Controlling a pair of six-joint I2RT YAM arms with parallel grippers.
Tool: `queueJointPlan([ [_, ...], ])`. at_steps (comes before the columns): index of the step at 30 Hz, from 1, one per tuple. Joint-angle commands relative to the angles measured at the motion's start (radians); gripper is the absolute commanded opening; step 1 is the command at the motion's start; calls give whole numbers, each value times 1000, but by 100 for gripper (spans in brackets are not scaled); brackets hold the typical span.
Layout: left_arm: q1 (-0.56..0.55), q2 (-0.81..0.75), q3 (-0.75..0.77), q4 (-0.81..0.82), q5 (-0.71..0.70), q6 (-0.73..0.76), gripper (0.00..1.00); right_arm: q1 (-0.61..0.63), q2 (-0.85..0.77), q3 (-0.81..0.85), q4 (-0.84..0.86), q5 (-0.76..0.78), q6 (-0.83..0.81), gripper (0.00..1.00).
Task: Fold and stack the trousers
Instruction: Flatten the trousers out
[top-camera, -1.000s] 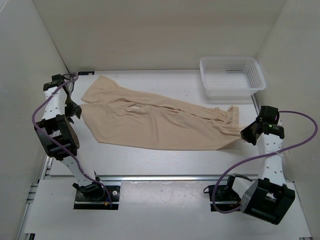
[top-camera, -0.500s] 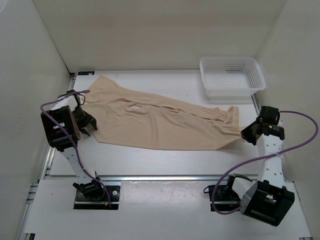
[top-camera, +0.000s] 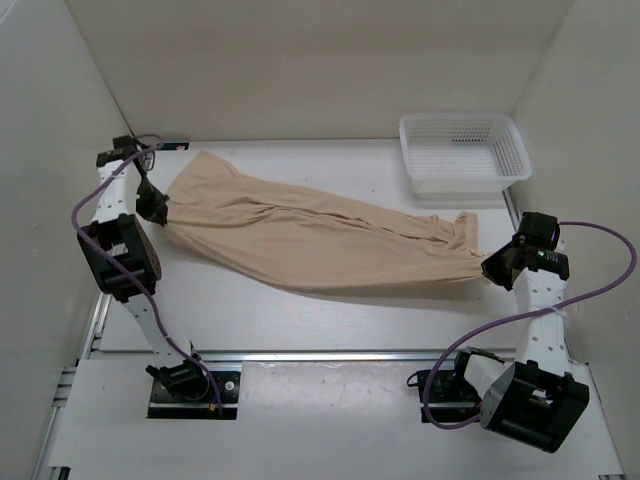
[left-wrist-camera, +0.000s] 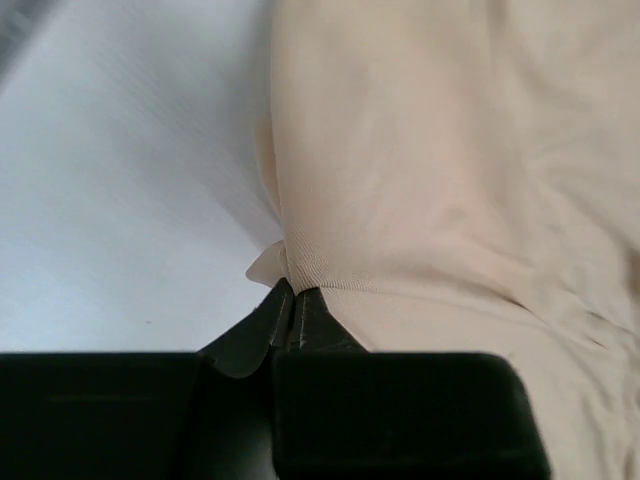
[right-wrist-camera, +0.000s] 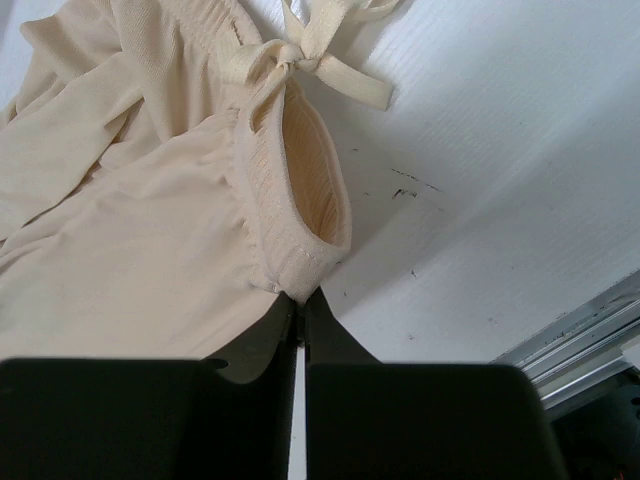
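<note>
Left pincer (top-camera: 154, 208): closed tight, pinching a fabric edge at the leg end of the trousers (top-camera: 320, 240). From it the cloth stretches rightward across the bench (top-camera: 300, 320) to the right pincer (top-camera: 489, 268), which is closed on the waistband rim, with the drawstring bow (right-wrist-camera: 290, 55) just beyond its tips. A white mesh basket (top-camera: 465, 150) stands farther beyond.

The long, thin light-beige trousers (top-camera: 320, 240) were soft matt cloth, wrinkled throughout, with a finely ribbed waistband (right-wrist-camera: 300, 190) and a flat woven cream drawstring (right-wrist-camera: 340, 80). The white table (top-camera: 300, 320) looked smooth and matt, faintly ridged up close. The white mesh basket (top-camera: 465, 180) was plastic.
</note>
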Motion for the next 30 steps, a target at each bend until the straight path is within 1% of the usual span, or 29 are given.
queueJointPlan([
  [1,-1,-198,122,-103,-110,36,10,-6,-7,27,5,-2,-1,0],
  [2,-1,-214,122,-116,-110,36,10,-6,-7,27,5,-2,-1,0],
  [4,-1,-273,53,-116,-133,45,10,-6,-7,18,5,-2,-1,0],
  [5,-1,-296,10,-99,-147,45,10,-6,-7,18,5,-2,-1,0],
  [6,-10,-316,-86,-58,-165,54,10,-6,-17,9,5,-2,-1,0],
  [7,-10,-333,-129,-35,-182,54,10,-6,-17,9,5,-2,-1,0],
  [9,-10,-324,-177,-15,-197,54,38,-6,-17,9,5,-2,-1,0],
  [11,-10,-257,-141,-56,-185,54,70,-6,-17,9,5,-2,-1,0],
  [12,-10,-242,-125,-68,-185,40,91,-6,-17,9,5,-2,-1,0],
  [15,-19,-251,-116,-68,-185,40,92,-6,-26,18,5,7,-1,0],
  [17,-19,-266,-140,-68,-205,7,78,-6,-26,18,5,7,-1,0],
  [19,-19,-292,-163,-68,-201,-3,61,-6,-26,9,5,7,-1,0],
  [20,-19,-312,-200,-59,-187,-3,40,-6,-26,9,5,7,-1,0],
  [21,-19,-321,-223,-50,-168,-3,31,-6,-26,9,5,7,-1,0],
  [22,-19,-330,-251,-27,-149,-3,23,-6,-26,9,5,7,-1,0],
  [23,-19,-330,-312,-15,-103,-3,19,-6,-26,9,5,-3,-1,0],
  [25,-19,-341,-381,16,-50,-3,20,-6,-26,-1,14,-4,-1,0],
  [26,-19,-341,-438,27,-18,-22,29,-6,-26,-1,14,-4,-1,0],
  [27,-19,-332,-464,44,-1,-32,33,-6,-26,-1,14,-14,-1,0],
  [30,-19,-311,-538,109,31,-46,53,-6,-26,-1,14,-14,-1,0],
])
